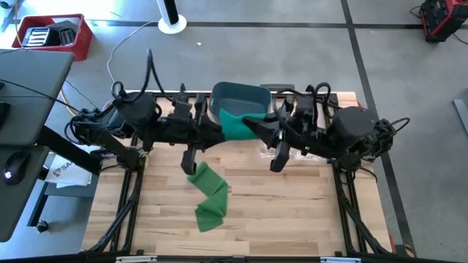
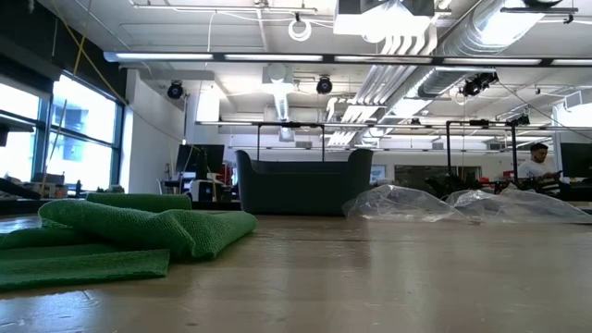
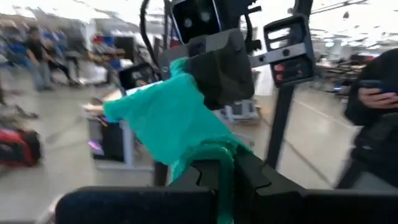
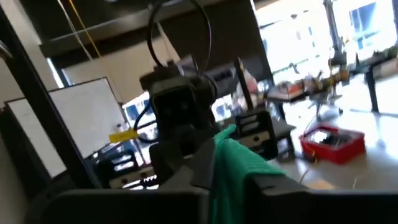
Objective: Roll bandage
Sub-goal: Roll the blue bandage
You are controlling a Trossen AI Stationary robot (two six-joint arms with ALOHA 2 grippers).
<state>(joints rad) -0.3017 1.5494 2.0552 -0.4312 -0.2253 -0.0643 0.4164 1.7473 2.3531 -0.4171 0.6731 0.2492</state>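
Aloft, green bandage (image 1: 235, 126) stretched between left fingers (image 3: 249, 171), clamped on it, and right fingers (image 4: 202, 165), grip unclear.

The bench (image 1: 292, 212) is evenly lit from above, with only soft shadows cast. Glare is seen from the ceiling lights (image 2: 388, 23) at twelve o'clock and the windows (image 2: 55, 129) at nine o'clock. Both wrist views are heavily motion-blurred.

Item count: 2 green bandages, 1 held aloft (image 1: 235, 126) and 1 lying on the table (image 1: 208, 197); 1 dark bin (image 1: 240, 96); 2 grippers, left (image 1: 224, 130) and right (image 1: 254, 126); 1 red crate (image 1: 55, 34).
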